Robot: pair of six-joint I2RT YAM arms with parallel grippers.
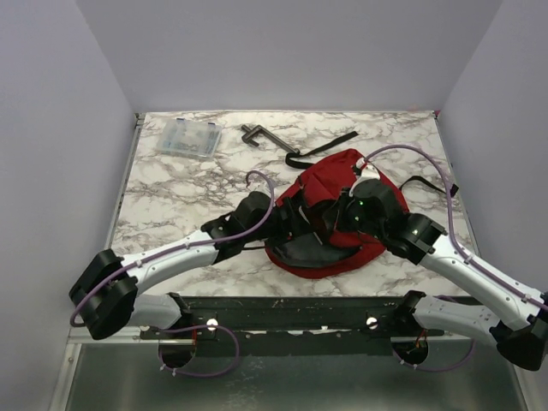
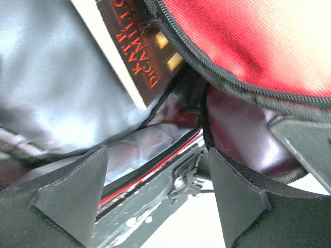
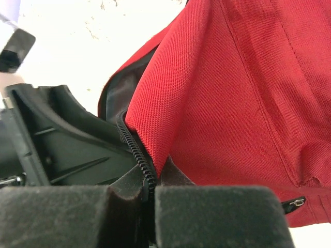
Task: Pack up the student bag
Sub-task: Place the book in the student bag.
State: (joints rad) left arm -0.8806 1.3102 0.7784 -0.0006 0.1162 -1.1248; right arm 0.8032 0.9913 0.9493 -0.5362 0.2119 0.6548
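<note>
Pinching student bag zipper edge, right fingers; left fingers wide apart at opening.

Two white-and-black YAM arms with purple cabling.

The left arm and right arm have glossy white link shells between bulky black joint housings, and a thin purple cable runs along each. A small green light glows on the right wrist. The left gripper has matte black, wedge-shaped fingers. The right gripper has flat, felt-like dark pads and a ribbed black plastic body.
</note>
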